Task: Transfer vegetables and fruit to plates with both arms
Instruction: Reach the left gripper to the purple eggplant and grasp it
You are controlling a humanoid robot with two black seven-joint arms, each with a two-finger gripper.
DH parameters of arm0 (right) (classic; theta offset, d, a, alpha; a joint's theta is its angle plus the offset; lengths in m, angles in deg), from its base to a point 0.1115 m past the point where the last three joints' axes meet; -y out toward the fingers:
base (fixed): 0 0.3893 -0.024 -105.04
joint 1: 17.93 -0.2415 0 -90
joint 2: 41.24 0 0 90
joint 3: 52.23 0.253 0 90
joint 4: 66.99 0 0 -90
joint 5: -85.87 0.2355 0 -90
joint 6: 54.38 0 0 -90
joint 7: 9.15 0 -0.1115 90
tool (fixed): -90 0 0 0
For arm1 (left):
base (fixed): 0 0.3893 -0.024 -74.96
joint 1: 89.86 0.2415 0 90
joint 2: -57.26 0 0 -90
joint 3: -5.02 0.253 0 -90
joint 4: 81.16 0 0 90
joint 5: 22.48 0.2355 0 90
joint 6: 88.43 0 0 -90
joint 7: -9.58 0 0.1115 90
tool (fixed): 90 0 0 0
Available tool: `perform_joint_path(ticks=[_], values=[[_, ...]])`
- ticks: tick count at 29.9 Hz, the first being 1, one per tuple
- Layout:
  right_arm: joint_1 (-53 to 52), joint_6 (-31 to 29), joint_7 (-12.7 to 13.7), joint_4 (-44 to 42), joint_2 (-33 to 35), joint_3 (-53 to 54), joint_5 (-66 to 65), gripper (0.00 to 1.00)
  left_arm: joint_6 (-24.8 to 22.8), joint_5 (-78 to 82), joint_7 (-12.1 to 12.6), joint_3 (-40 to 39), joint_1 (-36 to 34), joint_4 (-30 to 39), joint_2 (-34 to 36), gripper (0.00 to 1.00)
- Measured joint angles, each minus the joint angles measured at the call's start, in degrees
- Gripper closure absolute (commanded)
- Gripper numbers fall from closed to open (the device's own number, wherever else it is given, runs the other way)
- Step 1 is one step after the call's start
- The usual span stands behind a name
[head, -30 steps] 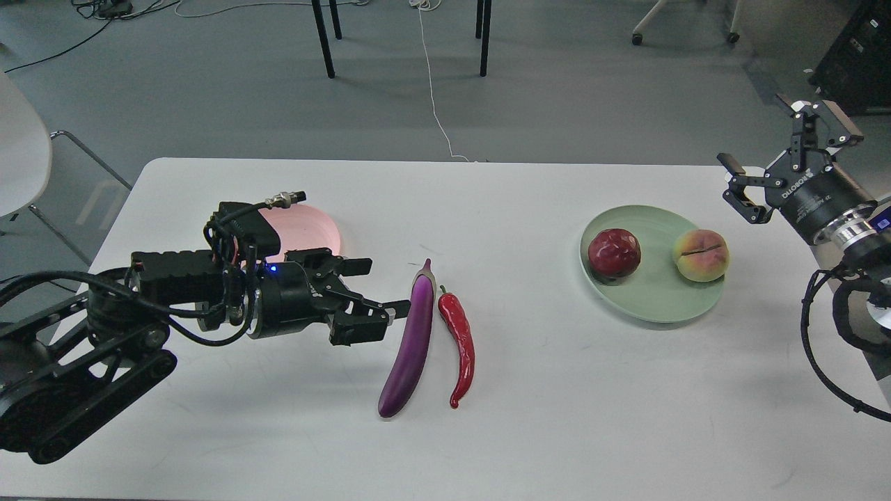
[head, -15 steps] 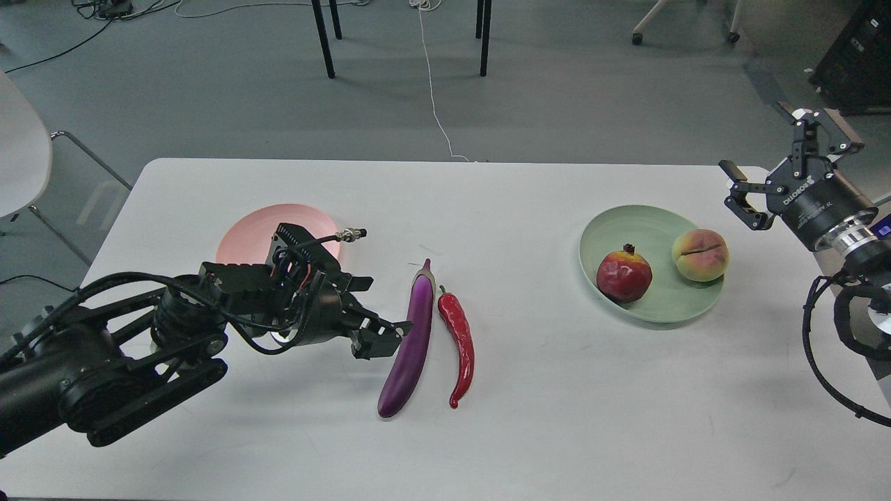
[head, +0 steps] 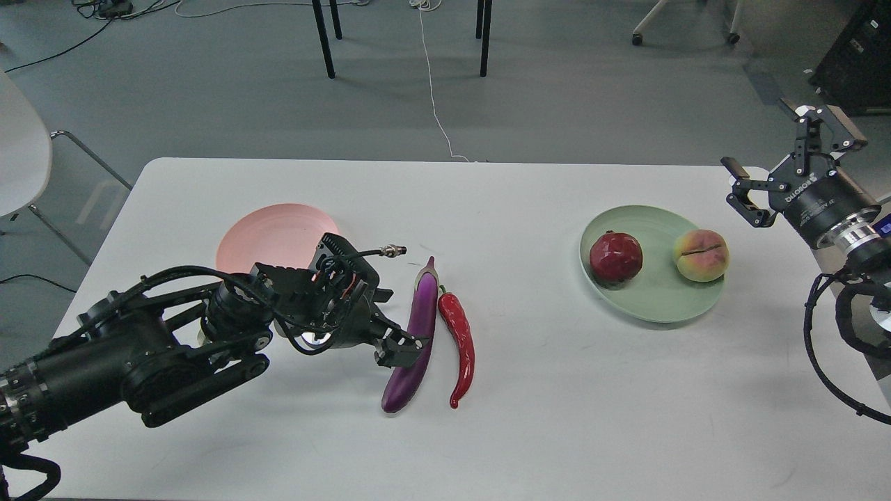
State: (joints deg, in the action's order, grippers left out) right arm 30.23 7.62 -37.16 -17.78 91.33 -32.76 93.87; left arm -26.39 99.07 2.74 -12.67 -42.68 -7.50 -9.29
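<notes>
Currently: eggplant (head: 416,332) pickup. Left gripper (head: 394,327), fingers spread, at its left flank; chili (head: 461,346) just right, pink plate (head: 268,236) left-behind. Next, I judge: straddle, close. Right gripper (head: 786,163) open, idle.

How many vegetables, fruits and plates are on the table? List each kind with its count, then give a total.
Vegetables: 2, the eggplant and chili pepper
Fruits: 2, the pomegranate and peach
Plates: 2, the pink plate and green plate
Total: 6
</notes>
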Motion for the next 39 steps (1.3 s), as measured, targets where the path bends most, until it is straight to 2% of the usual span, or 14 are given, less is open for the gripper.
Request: perform_joint_path(ticks=[20, 27, 29, 31, 32, 34, 35, 39], values=[[0.10, 0.00, 0.00, 0.09, 0.91, 0.04, 0.00, 0.01, -0.03, -0.91, -0.26, 1.33, -0.26, -1.18, -0.67, 0.01], [0.42, 0.00, 0.00, 0.09, 0.87, 0.04, 0.00, 0.01, -0.14, -0.91, -0.46, 1.37, 0.25, -0.83, -1.91, 0.06], [0.49, 0.00, 0.00, 0.10, 0.87, 0.04, 0.00, 0.01, -0.14, -0.91, -0.46, 1.37, 0.34, -0.85, -2.04, 0.12], [0.52, 0.00, 0.00, 0.10, 0.87, 0.04, 0.00, 0.01, -0.09, -0.98, -0.49, 1.37, 0.35, -0.92, -2.08, 0.29], [0.53, 0.00, 0.00, 0.09, 0.87, 0.04, 0.00, 0.01, -0.07, -1.02, -0.52, 1.36, 0.35, -0.99, -2.09, 0.40], [0.53, 0.00, 0.01, 0.09, 0.88, 0.04, 0.00, 0.01, -0.05, -1.14, -0.53, 1.37, 0.22, -1.07, -2.09, 0.71], [0.53, 0.00, 0.01, 0.10, 0.88, 0.04, 0.00, 0.01, -0.04, -1.20, -0.53, 1.41, 0.09, -1.10, -2.09, 0.81], [0.54, 0.00, 0.01, 0.09, 0.94, 0.04, 0.00, 0.01, -0.03, -1.26, -0.15, 1.46, -0.15, -1.13, -1.97, 0.90]])
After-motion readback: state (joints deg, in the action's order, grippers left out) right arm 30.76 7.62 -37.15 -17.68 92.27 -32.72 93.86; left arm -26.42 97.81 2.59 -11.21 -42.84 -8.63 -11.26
